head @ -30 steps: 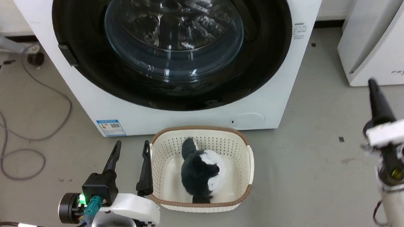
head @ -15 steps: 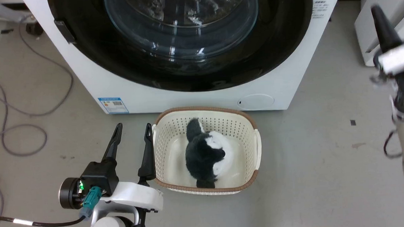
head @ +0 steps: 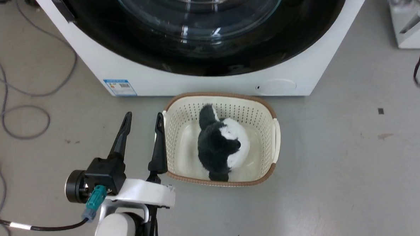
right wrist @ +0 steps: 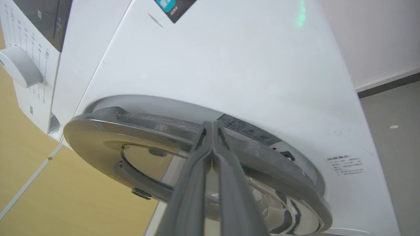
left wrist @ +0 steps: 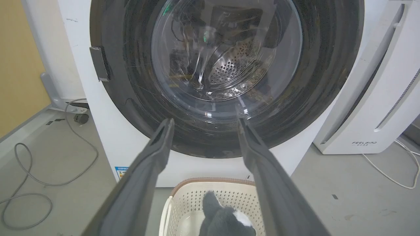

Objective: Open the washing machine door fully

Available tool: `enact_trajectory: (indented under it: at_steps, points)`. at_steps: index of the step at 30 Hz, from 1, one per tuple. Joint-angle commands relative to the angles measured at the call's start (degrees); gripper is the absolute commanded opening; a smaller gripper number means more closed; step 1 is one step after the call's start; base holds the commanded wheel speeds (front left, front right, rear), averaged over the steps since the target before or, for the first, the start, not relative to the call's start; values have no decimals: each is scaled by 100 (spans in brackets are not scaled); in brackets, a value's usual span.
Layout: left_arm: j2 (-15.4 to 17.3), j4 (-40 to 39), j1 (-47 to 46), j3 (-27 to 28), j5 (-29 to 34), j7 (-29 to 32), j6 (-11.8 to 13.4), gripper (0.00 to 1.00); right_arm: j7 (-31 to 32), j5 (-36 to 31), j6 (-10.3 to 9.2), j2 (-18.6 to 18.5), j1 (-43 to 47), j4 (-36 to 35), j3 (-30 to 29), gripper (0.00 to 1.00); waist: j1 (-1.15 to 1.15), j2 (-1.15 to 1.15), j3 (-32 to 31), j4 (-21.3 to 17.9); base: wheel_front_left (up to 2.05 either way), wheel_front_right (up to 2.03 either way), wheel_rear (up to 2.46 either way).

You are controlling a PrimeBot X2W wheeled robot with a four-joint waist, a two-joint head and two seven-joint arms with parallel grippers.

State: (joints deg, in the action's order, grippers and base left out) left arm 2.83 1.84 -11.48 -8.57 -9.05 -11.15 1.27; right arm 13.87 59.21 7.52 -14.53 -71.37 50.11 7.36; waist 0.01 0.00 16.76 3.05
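Front of washing machine (head: 201, 84), seen from above and from both wrists

Washing machine door (head: 206, 26): large, round, glossy black, nearly as wide as the white cabinet, set in the machine's front and apparently shut; bulging clear glass bowl at centre, streaked with reflections. In the left wrist view, door (left wrist: 226, 65) with perforated steel drum visible through the glass and a small grey plate (left wrist: 100, 64) on the ring's edge at that view's left. In the right wrist view, door (right wrist: 131, 131) seen edge-on as a silvery-grey rim standing proud of the white front, below a round white knob (right wrist: 19, 70).

Low on the cabinet: blue label (head: 120, 87) and round cap (head: 276, 86).

Left claw (head: 143, 115): spread wide, empty, hovering over the grey floor (head: 339, 162) just beside a cream perforated basket (head: 274, 129) holding a black-and-white plush toy (head: 218, 146); fingers pointing toward the door, well short of it.

Right claw (right wrist: 210, 124): fingers pressed together, nothing between them, tips at the door's rim; contact impossible to tell.

Beside the machine: white appliance (left wrist: 370, 98); loose grey cables (head: 18, 115) on the floor
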Motion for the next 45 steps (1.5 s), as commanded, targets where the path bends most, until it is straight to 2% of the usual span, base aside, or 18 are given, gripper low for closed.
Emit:
enact_trajectory:
  at_steps: [1,8,12,24,34,45]
  points:
    - [5,-31,-128,-37,-56,-60,38,100,164,87,-2,-39,-389,255,129,0,-1,0,120,50,0,0,0]
    - [5,-59,-270,-132,-177,-144,88,100,743,63,-2,-28,-1280,939,635,0,-1,0,372,126,0,0,0]
    - [5,-84,-456,-277,-310,-239,146,100,1118,271,-3,-22,-2087,1571,933,0,-1,0,640,199,0,0,0]
    - [5,-22,-642,-423,-503,-383,200,100,2706,841,-3,-53,-2833,2266,1407,0,-1,0,836,253,0,0,0]
    - [5,47,-611,-461,-539,-385,228,100,3569,985,-3,-49,-2396,2088,1483,0,-1,0,657,238,0,0,0]
    - [5,274,-352,-421,-535,-385,209,100,4318,1300,-3,27,-1428,1583,1460,0,-1,0,82,236,0,0,0]
